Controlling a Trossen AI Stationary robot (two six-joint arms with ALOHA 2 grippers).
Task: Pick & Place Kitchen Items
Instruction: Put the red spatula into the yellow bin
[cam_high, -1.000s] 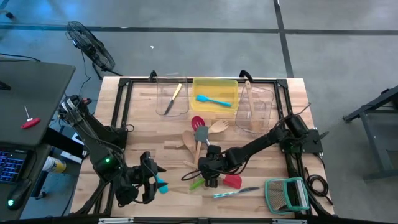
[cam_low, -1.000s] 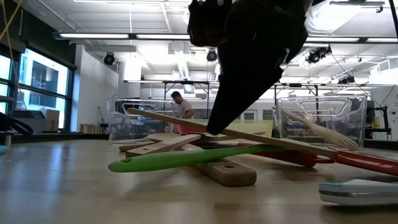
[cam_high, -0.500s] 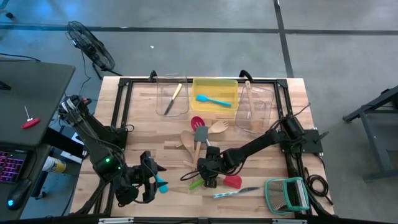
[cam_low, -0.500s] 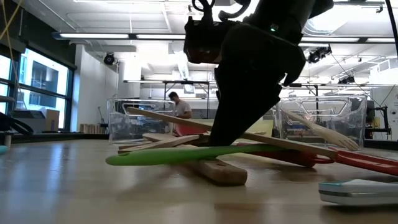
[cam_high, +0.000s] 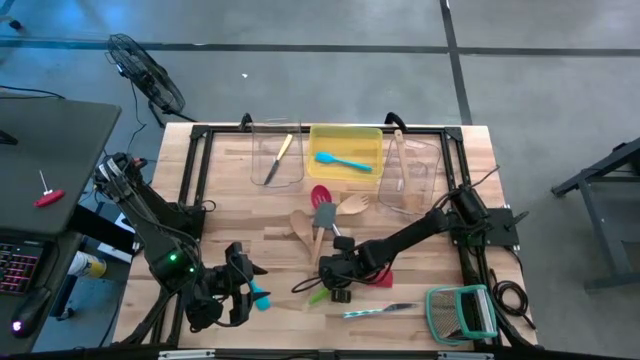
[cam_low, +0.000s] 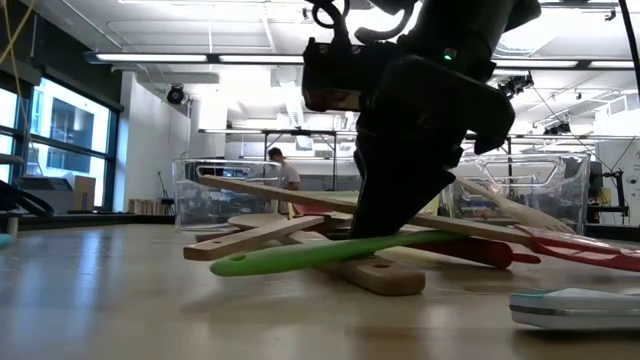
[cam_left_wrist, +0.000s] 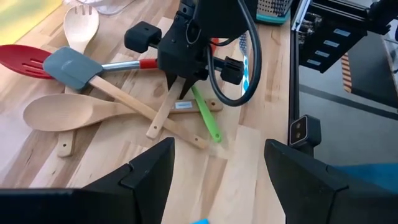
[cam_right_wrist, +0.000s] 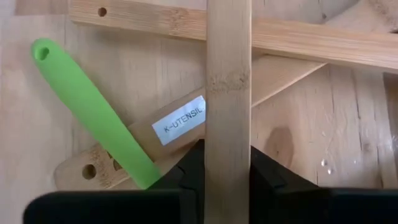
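Fingers (cam_right_wrist: 189, 169) of right gripper (cam_high: 338, 284) pressed in from both sides on flat pale wooden handle (cam_right_wrist: 228, 74), pinching it near the front middle of the table (cam_high: 230, 205), down low in the heap of utensils. Under that handle, crossed: green spatula handle (cam_right_wrist: 93, 115) slanting off to one side, resting over a second wooden handle with a white label (cam_right_wrist: 180, 123), and a third wooden handle (cam_right_wrist: 311, 38) lying crosswise beyond. From table height, green spatula handle (cam_low: 330, 252) tilted, one end sticking out clear of the table, other end up under the gripper. Rest of the heap just behind: grey spatula (cam_left_wrist: 71, 67) lying over red slotted spatula (cam_left_wrist: 25, 53), wooden spoon (cam_left_wrist: 62, 112) beside them, wooden fork (cam_left_wrist: 81, 22) farther back. Metal utensil with pale blue handle (cam_high: 375, 310) alone near the front edge, between the heap and green-framed wire rack (cam_high: 460, 310). Along the back: clear bin (cam_high: 258, 150) with one slim utensil inside, yellow bin (cam_high: 345, 133) holding blue spatula (cam_high: 343, 160), another clear bin (cam_high: 415, 175) with pale wooden utensils. Left gripper (cam_high: 240, 290) waiting at the front left, fingers (cam_left_wrist: 149, 168) spread wide and facing the heap, small blue object (cam_high: 260, 296) just beside it; touching or not, cannot tell
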